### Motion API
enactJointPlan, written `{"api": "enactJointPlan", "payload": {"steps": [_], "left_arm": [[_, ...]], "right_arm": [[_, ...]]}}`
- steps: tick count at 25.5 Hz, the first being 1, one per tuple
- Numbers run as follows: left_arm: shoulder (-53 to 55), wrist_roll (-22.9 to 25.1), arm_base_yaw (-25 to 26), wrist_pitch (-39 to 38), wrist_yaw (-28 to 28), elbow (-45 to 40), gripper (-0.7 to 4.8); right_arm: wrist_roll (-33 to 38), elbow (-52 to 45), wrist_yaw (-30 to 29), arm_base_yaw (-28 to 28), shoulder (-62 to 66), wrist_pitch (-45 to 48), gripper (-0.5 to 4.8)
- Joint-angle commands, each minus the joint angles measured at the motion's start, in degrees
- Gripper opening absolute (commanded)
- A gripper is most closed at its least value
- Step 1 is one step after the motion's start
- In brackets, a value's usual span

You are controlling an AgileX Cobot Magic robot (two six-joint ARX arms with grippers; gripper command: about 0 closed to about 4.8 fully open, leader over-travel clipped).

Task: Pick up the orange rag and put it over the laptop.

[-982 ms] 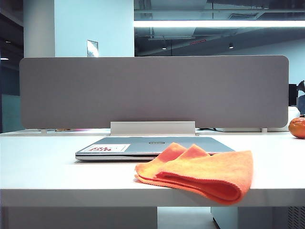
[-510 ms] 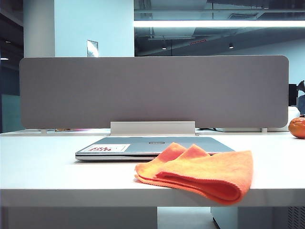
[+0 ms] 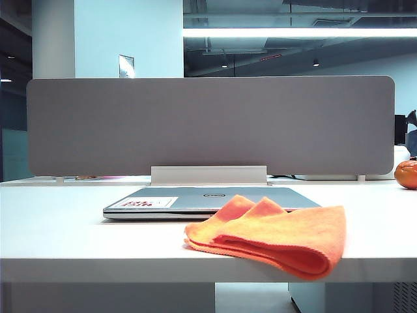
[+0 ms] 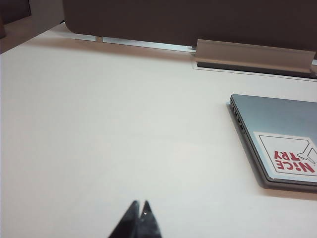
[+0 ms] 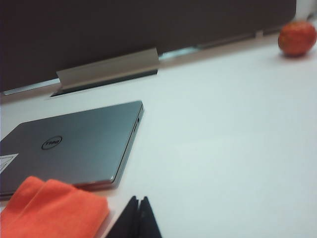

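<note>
Desk (image 3: 58, 235): white, flat top, under both my arms.
Laptop (image 3: 195, 199): shut, lying flat on the desk toward the grey divider; white sticker with red letters on the lid.
Orange rag (image 3: 273, 238): folded, on the desk at the near edge, one corner overlapping the laptop's front right.
Orange fruit (image 3: 406, 174): on the desk, far right, well apart from the laptop.
Divider bracket (image 3: 208, 175): pale strip seated on the desk behind the laptop.

Office: white desk (image 3: 65, 235), grey divider screen (image 3: 208, 124), ceiling strip light (image 3: 300, 32).
</note>
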Motion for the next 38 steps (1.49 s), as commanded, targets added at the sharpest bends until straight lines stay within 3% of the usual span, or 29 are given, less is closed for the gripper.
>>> {"api": "enactJointPlan", "payload": {"steps": [1, 9, 19, 27, 38], "left_arm": [[0.0, -0.2, 0.1, 0.7, 0.1, 0.2, -0.06], [0.1, -0.2, 0.1, 0.6, 0.1, 0.2, -0.06], [0.0, -0.4, 0.1, -2.2, 0.1, 0.2, -0.06], [0.0, -13.1, 0.1, -4.6, 2.0, 0.2, -0.06], [0.1, -18.4, 0.1, -4.4, 14.3, 1.1, -0.06]], "right_arm": [[4.8, -0.2, -3.3, 0.0, -0.1, -5.0, -0.05], [15.8, -0.2, -8.0, 0.1, 0.0, -5.5, -0.05], [19.8, -0.2, -13.8, 0.2, 0.0, -5.1, -0.05], [22.0, -0.2, -17.2, 0.2, 0.0, -4.9, -0.05], [21.9, -0.2, -17.2, 0.1, 0.0, -4.9, -0.05]]}}
